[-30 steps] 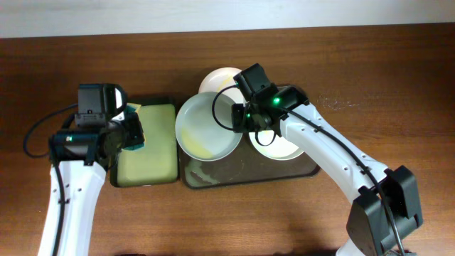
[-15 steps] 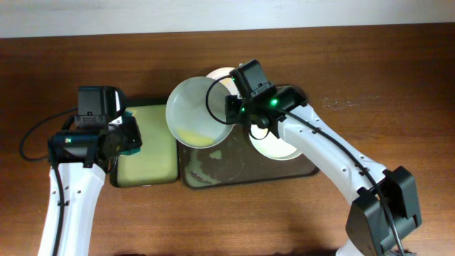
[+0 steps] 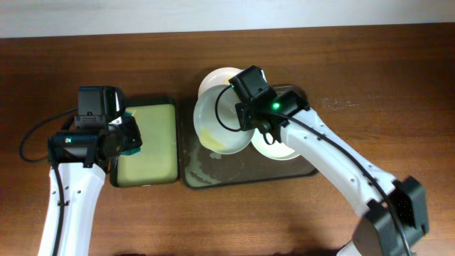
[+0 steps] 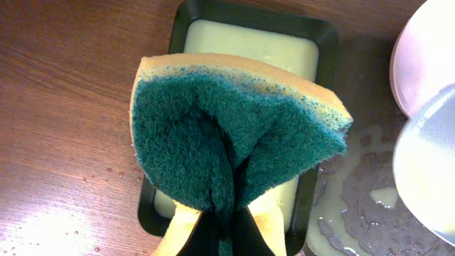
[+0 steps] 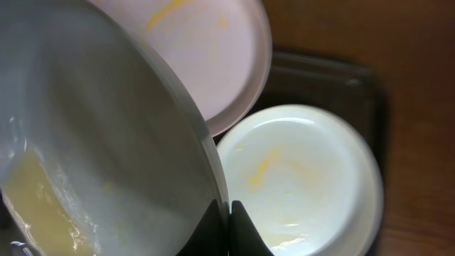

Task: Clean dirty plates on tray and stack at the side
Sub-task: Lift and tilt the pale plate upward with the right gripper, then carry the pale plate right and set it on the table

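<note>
My right gripper (image 3: 245,117) is shut on the rim of a white plate (image 3: 219,128), held tilted above the dark brown tray (image 3: 213,174); yellowish liquid pools in its low side. It fills the left of the right wrist view (image 5: 92,142). A second plate (image 3: 217,77) lies at the tray's far edge, a third (image 3: 279,149) lies on the tray under my right arm, both with yellow smears (image 5: 266,163). My left gripper (image 4: 226,227) is shut on a folded green and yellow sponge (image 4: 227,135), held over the small tray.
The smaller dark tray (image 3: 146,142) with pale yellow-green liquid sits left of the big tray. The big tray's floor (image 4: 362,206) is wet with soapy puddles. Bare wooden table (image 3: 384,85) lies to the right and in front.
My right gripper swung the held plate up and left, then back right and lower over the tray. The left arm with the sponge has barely moved.
</note>
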`<move>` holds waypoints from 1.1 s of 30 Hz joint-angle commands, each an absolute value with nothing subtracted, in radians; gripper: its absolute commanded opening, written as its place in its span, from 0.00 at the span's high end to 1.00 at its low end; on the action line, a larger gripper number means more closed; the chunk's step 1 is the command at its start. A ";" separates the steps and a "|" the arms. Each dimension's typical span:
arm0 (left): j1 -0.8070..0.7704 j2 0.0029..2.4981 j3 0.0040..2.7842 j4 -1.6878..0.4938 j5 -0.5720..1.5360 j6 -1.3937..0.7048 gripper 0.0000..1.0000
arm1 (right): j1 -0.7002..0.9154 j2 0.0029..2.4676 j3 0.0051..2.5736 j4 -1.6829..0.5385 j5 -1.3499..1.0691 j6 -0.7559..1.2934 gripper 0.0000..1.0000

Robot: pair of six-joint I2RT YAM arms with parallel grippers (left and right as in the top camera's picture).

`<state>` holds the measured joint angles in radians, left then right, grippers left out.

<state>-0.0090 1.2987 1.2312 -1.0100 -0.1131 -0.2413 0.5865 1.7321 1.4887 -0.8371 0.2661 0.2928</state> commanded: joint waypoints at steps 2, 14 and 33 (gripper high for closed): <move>-0.010 1.310 1.227 -0.987 -0.128 -0.296 1.00 | 0.686 1.657 1.509 -0.896 0.579 0.252 0.96; -0.010 1.517 1.227 -0.942 -0.117 -0.295 1.00 | 1.260 1.657 1.509 -0.977 1.592 0.241 0.96; -0.010 1.518 1.227 -0.952 -0.117 -0.295 0.98 | 0.821 1.657 1.508 -0.991 0.374 0.334 0.96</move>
<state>-0.0090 1.5150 1.2266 -0.9535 -0.1127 -0.2817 0.9367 1.6726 1.4940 -0.9932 0.7414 0.3141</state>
